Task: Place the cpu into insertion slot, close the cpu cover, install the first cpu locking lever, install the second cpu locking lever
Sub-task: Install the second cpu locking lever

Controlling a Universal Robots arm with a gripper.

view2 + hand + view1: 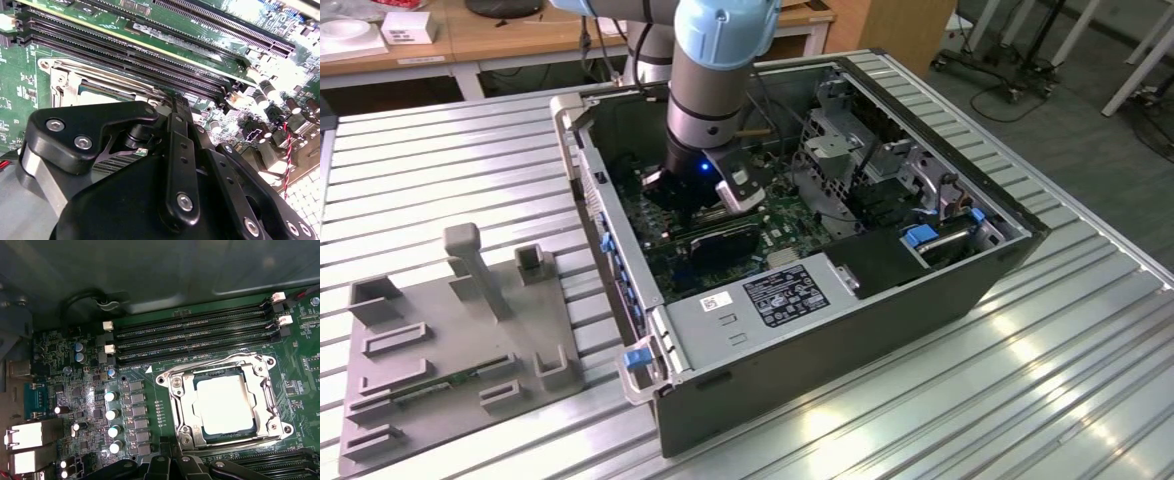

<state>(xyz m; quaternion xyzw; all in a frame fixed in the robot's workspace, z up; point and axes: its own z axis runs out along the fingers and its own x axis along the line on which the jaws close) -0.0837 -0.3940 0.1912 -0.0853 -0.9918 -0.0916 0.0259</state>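
Observation:
The cpu [223,404], a pale silver square, lies flat in the insertion slot [186,435] on the green motherboard. The cpu cover [260,390], a steel frame with a window, is down around the chip. Thin wire levers [215,361] run along the socket's edges; whether they are latched I cannot tell. My gripper [173,463] hangs just beside the socket's edge, fingers together and holding nothing. In the second wrist view the black gripper [175,105] covers most of the socket [95,87]. In the exterior view the gripper [704,200] is down inside the open computer case [854,330].
Long black memory slots [195,330] run beside the socket, with more [280,460] on its other side. Capacitors [112,415] and rear ports [35,432] stand nearby. A grey fixture tray [454,340] sits on the slatted table at the exterior view's left.

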